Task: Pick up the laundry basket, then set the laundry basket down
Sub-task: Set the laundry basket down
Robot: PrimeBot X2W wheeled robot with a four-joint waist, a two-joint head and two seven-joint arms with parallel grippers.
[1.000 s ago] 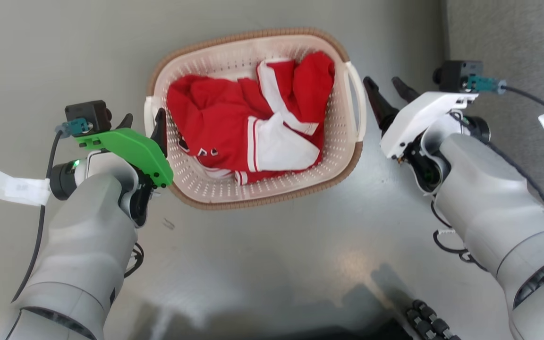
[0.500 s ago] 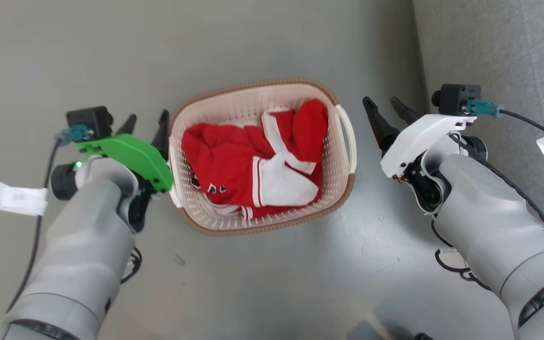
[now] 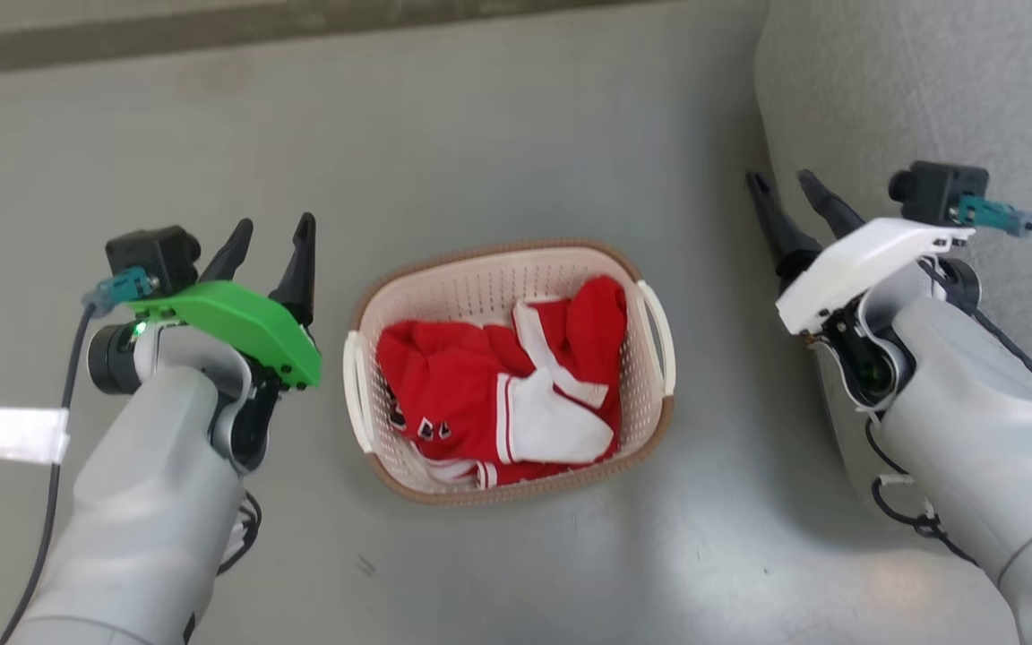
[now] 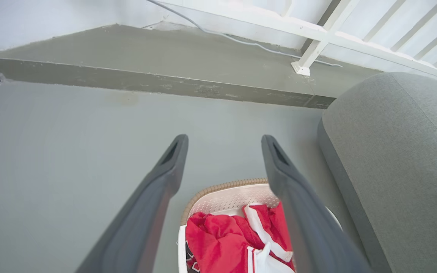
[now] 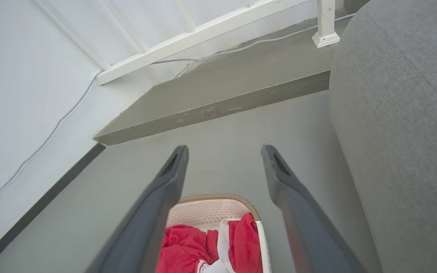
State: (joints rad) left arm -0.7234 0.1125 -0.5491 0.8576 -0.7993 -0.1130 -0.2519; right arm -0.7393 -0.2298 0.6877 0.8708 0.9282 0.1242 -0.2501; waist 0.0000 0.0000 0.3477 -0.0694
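**A:** Where is the laundry basket (image 3: 471,291)?

**B:** Upright on the grey floor (image 3: 516,134), just below the middle of the head view. A crumpled red and white garment (image 3: 471,394) fills most of it.

**A:** And the pincers?

**B:** Both are released, with fingers spread and nothing between them. The left gripper (image 3: 274,224) hovers at the middle left, near the basket but clear of it. The right gripper (image 3: 780,179) is at the upper right, well apart from the basket.

**A:** So what does the step call for?

**B:** As I read it, the basket rests with no hold on it, so any lift starts from scratch. Bring both arms down and inward together. Put one finger through the left handle (image 3: 352,385) and one through the right handle (image 3: 662,336), close both at once, and raise them level. The thin loops probably flex, and a lopsided pull could tip the garment out. Setting it down should go flat and slow, and the fingers should open only once the base band is on the floor.

**A:** What about the surface and the room?

**B:** The floor is smooth, bare and faintly glossy, so the basket may slide if nudged. A grey upholstered seat (image 3: 883,90) takes up the upper right corner, close to the right arm. A low raised ledge (image 4: 165,81) crosses the top of the left wrist view. On it stands a white railing post (image 4: 305,62), with a thin cable (image 4: 241,40) running beside it.
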